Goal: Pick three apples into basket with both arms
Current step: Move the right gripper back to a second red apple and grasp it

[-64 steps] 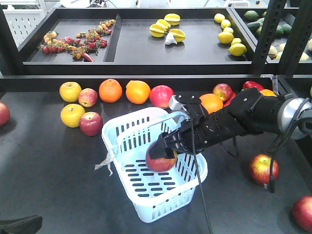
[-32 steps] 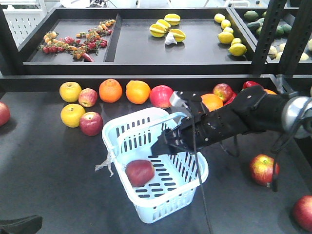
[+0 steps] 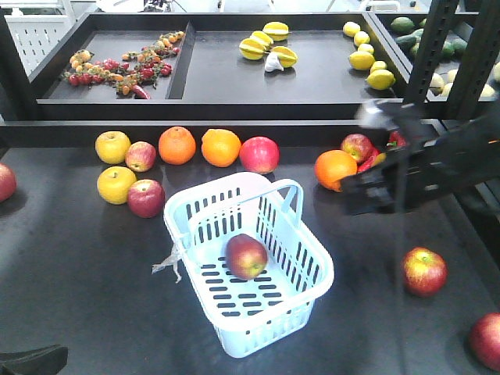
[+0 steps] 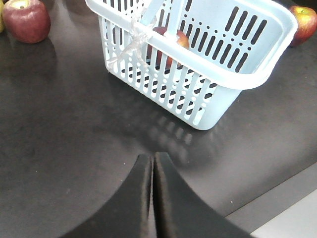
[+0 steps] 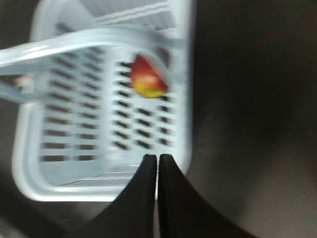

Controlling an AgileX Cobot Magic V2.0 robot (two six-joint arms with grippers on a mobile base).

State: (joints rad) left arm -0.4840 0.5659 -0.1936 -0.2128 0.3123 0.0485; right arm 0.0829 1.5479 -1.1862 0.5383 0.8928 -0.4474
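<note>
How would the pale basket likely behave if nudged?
The basket looks thin, slotted plastic, so probably light and apt to slide. With only one apple inside, little weighs it down; that round apple would likely roll.

A mock grocery shop: black display shelves (image 3: pixel 234 74) stocked with sorted fruit stand behind a plastic shopping basket (image 3: pixel 308 285).
</note>
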